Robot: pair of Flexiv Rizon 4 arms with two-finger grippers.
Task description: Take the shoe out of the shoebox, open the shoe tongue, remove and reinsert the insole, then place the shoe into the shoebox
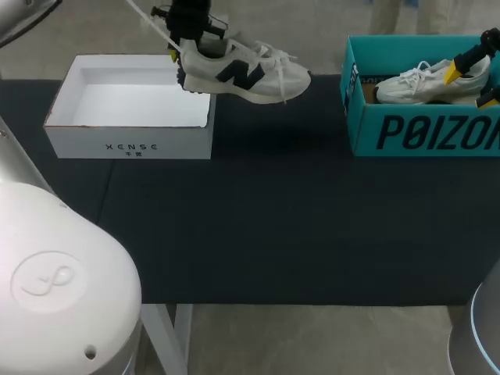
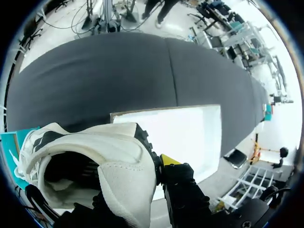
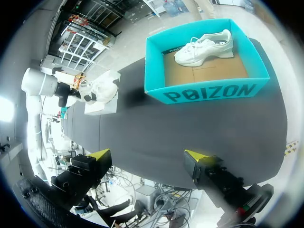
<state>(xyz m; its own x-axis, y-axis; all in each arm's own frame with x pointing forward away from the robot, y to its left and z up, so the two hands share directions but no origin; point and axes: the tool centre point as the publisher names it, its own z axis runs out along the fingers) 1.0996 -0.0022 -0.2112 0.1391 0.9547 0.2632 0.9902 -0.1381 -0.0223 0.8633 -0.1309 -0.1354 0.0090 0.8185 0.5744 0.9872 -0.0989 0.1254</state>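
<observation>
At the upper middle of the head view, the left gripper point(image 1: 181, 56) clamps the heel collar of the white shoe point(image 1: 246, 74), one yellow tip outside the heel and the other seemingly inside. The shoe hangs in the air with its toe pointing to frame right, heel above the right rear corner of the white shoebox point(image 1: 129, 133). Its laces dangle loose.

The lift-out looks nearly done. The next move calls for a firm pinch, a path clear of the box wall, and a sole-flat landing on the dark table point(image 1: 273, 219) at frame centre, where both arms could reach the tongue.

At upper right, a teal box point(image 1: 422, 133) holds a second shoe point(image 1: 422, 82). The right gripper point(image 3: 148, 156) hangs wide and empty.
</observation>
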